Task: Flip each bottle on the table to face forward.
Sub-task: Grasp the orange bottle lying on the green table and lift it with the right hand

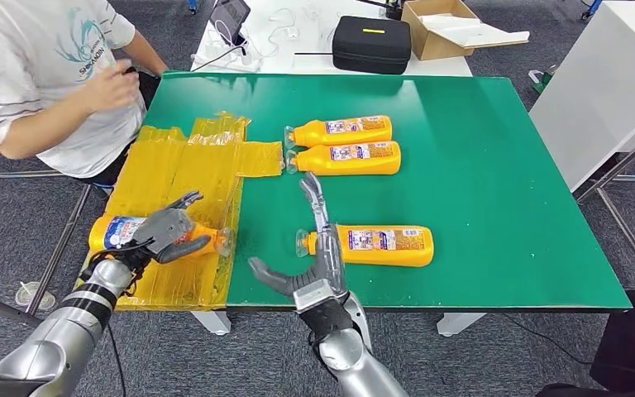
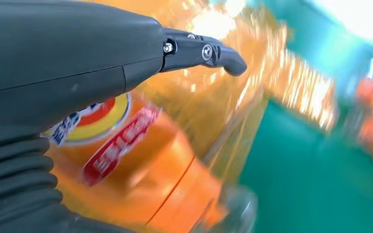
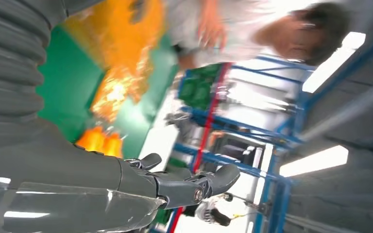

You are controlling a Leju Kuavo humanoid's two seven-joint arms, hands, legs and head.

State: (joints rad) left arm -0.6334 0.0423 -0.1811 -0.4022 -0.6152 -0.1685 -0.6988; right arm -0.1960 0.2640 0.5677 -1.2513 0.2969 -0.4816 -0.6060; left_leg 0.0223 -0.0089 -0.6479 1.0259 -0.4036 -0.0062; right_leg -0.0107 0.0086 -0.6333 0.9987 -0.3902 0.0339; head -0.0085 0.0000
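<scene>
Four orange bottles lie on their sides. Two lie side by side at mid-table on the green table. A third bottle lies near the front edge. The fourth bottle lies on yellow plastic sheeting at the left, clear cap to the right. My left hand hovers over its middle, fingers spread past its far side and thumb along its near side; the left wrist view shows a finger stretched past this bottle. My right hand stands open beside the third bottle's neck, fingers pointing away.
A person in a white shirt sits at the table's far left corner, hands raised. A white table behind holds a black case and a cardboard box. A white cabinet stands to the right.
</scene>
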